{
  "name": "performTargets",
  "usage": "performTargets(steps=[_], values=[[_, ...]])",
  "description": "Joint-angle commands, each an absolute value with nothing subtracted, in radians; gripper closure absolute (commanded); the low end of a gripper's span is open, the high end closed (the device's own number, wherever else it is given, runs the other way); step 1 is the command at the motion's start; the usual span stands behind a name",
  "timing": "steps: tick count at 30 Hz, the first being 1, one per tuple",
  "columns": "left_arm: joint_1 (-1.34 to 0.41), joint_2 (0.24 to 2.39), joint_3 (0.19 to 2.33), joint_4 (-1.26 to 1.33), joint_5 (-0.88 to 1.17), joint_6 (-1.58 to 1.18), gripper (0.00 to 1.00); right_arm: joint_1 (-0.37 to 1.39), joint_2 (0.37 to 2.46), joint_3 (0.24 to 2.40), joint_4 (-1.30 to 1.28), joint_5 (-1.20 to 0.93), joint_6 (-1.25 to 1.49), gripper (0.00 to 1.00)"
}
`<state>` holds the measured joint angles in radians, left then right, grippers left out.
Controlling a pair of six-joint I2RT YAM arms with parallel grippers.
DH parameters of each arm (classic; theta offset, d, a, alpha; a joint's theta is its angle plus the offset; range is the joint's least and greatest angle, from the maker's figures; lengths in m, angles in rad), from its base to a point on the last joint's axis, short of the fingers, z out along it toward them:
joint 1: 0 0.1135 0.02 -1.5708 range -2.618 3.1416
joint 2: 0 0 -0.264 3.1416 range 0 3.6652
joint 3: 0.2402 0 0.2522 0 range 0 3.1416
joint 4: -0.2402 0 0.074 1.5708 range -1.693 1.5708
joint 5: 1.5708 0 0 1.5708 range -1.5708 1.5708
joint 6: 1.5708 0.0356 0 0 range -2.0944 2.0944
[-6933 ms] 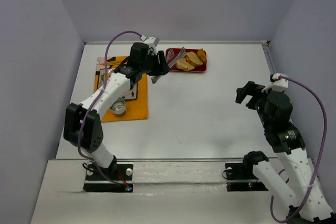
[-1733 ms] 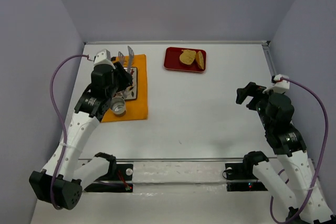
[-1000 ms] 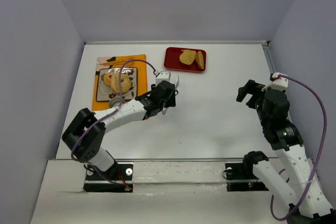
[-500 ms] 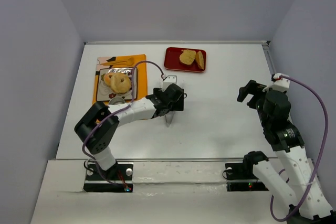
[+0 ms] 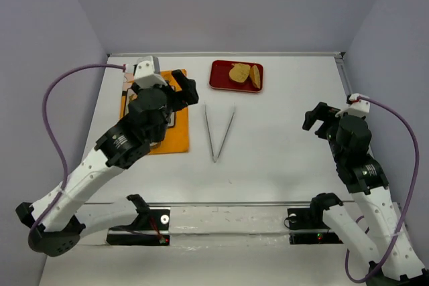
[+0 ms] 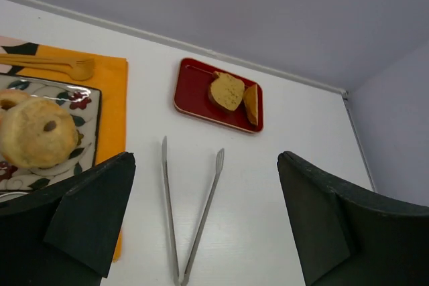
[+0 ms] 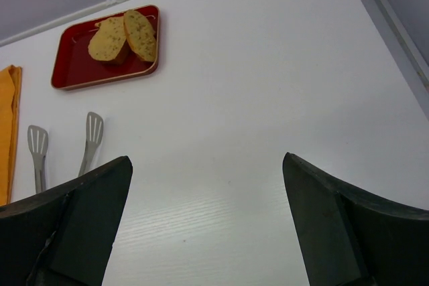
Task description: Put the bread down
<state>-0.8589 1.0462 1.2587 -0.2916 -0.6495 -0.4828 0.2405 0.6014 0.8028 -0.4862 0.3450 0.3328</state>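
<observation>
Two toasted bread slices (image 5: 244, 73) (image 6: 228, 90) (image 7: 124, 37) lie in a red tray (image 5: 218, 78) (image 6: 191, 92) (image 7: 70, 72) at the back of the table. More bread, a round bun (image 6: 37, 132), sits on a patterned plate (image 6: 87, 108) on the orange mat (image 5: 175, 132) (image 6: 114, 92). Metal tongs (image 5: 220, 132) (image 6: 191, 222) (image 7: 90, 140) lie spread on the white table, held by nothing. My left gripper (image 5: 161, 95) (image 6: 208, 226) hangs open and empty high over the mat, hiding the plate from above. My right gripper (image 5: 318, 117) (image 7: 208, 226) is open and empty at the right.
A wooden spoon (image 6: 50, 66) lies on the mat behind the plate. Grey walls close the table at the back and both sides, with a raised rail (image 5: 345, 75) along the right edge.
My left gripper has let go of the tongs, opened wide, and risen back to the left over the mat. The tongs now rest on the table. The right arm has stayed still.
</observation>
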Motion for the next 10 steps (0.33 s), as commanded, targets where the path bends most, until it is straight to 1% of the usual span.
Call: performTargets(steps=[1, 6, 10], values=[[-0.812, 1.010, 1.189, -0.390, -0.714, -0.549, 0.01, 0.239, 0.575, 0.815, -0.453, 0.365, 0.328, 0.00], [-0.756, 0.957, 1.102, -0.402, -0.664, -0.612, 0.01, 0.239, 0.580, 0.813, -0.451, 0.373, 0.330, 0.00], [-0.710, 0.939, 1.080, -0.400, -0.626, -0.612, 0.01, 0.239, 0.589, 0.811, -0.451, 0.371, 0.328, 0.00]])
